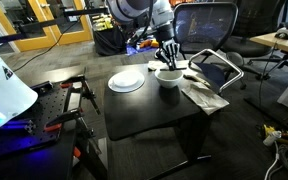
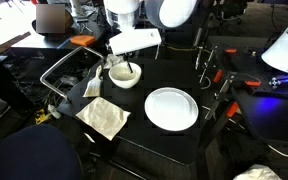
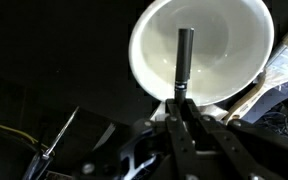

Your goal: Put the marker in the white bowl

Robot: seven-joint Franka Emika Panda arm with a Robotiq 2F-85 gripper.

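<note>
In the wrist view the dark marker (image 3: 184,60) sticks out from between my gripper's (image 3: 179,102) shut fingers. Its free end points into the white bowl (image 3: 224,40), right over the bowl's hollow. In both exterior views the gripper (image 1: 167,55) (image 2: 124,62) hangs directly above the bowl (image 1: 168,77) (image 2: 116,80), which stands on the black table. The marker is small but can be made out in those views.
A flat white plate (image 1: 126,81) (image 2: 171,108) lies beside the bowl. A crumpled napkin (image 1: 202,93) (image 2: 104,117) lies near the table edge. A metal-framed chair (image 1: 216,66) and office chairs stand close to the table. Clamps (image 2: 216,75) sit at one side.
</note>
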